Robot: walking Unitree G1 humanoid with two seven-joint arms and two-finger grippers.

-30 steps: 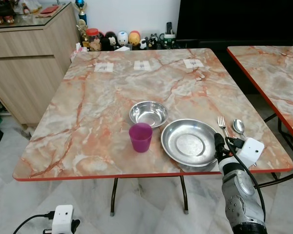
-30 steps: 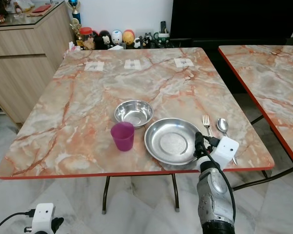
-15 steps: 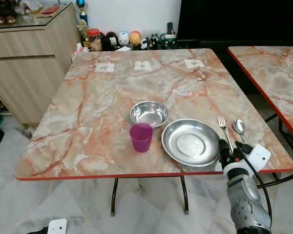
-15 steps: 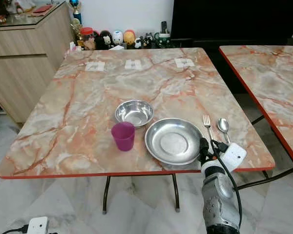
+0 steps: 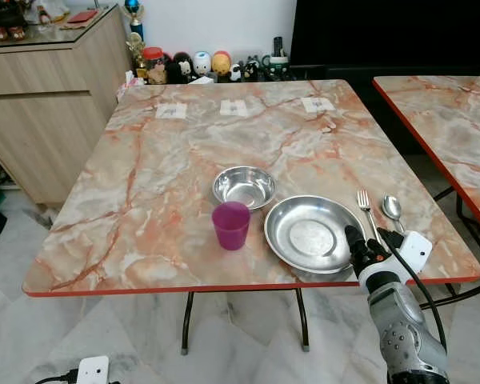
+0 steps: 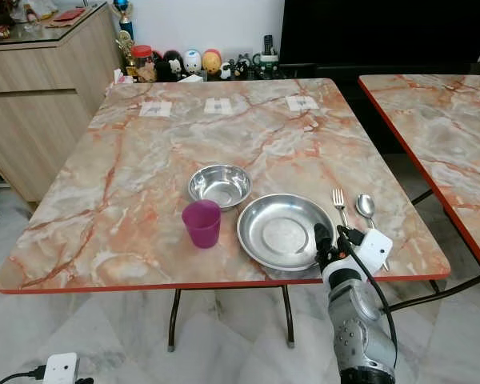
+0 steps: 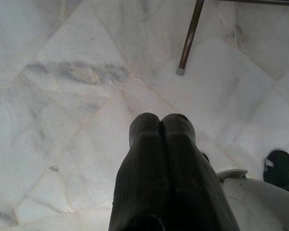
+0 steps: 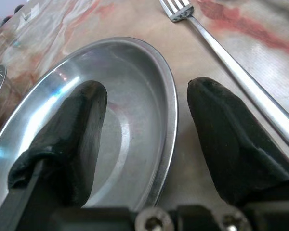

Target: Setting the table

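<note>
A shallow steel plate (image 5: 312,234) lies near the front edge of the marble table (image 5: 168,184). A small steel bowl (image 5: 243,186) sits just behind it and a purple cup (image 5: 230,225) stands to its left. To the plate's right lie a fork (image 5: 366,210) and a spoon (image 5: 392,208). My right gripper (image 8: 147,91) is open astride the plate's right rim (image 8: 169,110), one finger over the plate's inside, the other between the rim and the fork (image 8: 231,72). My left gripper (image 7: 160,125) hangs shut above the floor.
A second marble table (image 5: 448,120) stands close on the right. A wooden cabinet (image 5: 40,104) is at the left. Jars and figurines (image 5: 200,64) line the far edge, with paper labels (image 5: 234,106) near them. A table leg (image 7: 190,36) stands on the tiled floor.
My right gripper drew right toward the fork half a second ago, then came back left onto the plate's rim. The left arm shifted a little beside the table.
</note>
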